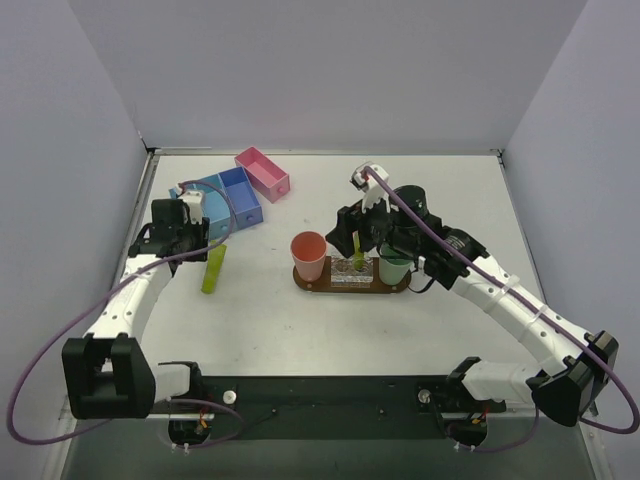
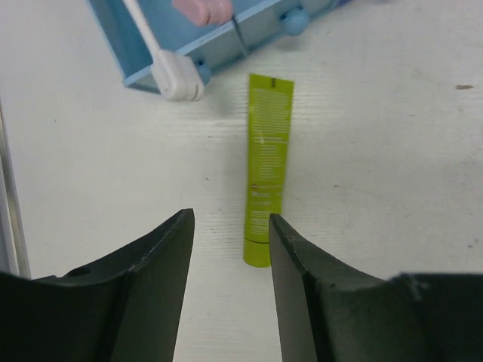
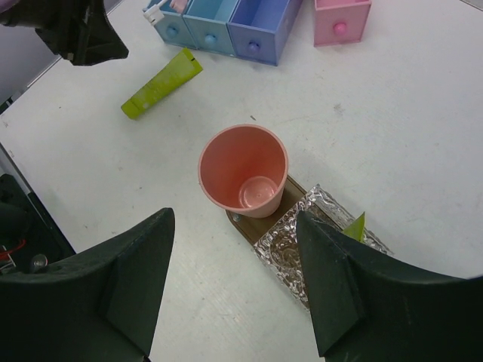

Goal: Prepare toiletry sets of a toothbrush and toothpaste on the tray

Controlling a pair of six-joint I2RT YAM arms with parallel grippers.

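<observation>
Above the toothpaste point(image 2: 266, 166), left gripper point(image 2: 230, 219) tilted down, jaws apart

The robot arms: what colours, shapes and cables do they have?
The left arm and right arm have white links, black joints and black bases. A purple cable runs along each. The left end effector and right end effector have black, curved fingers.

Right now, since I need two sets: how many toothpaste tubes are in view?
2. One toothpaste tube lies flat on the table by the blue bins; the other stands upright over the tray, between pink cup and green cup. Others may be hidden in the bins.
</observation>
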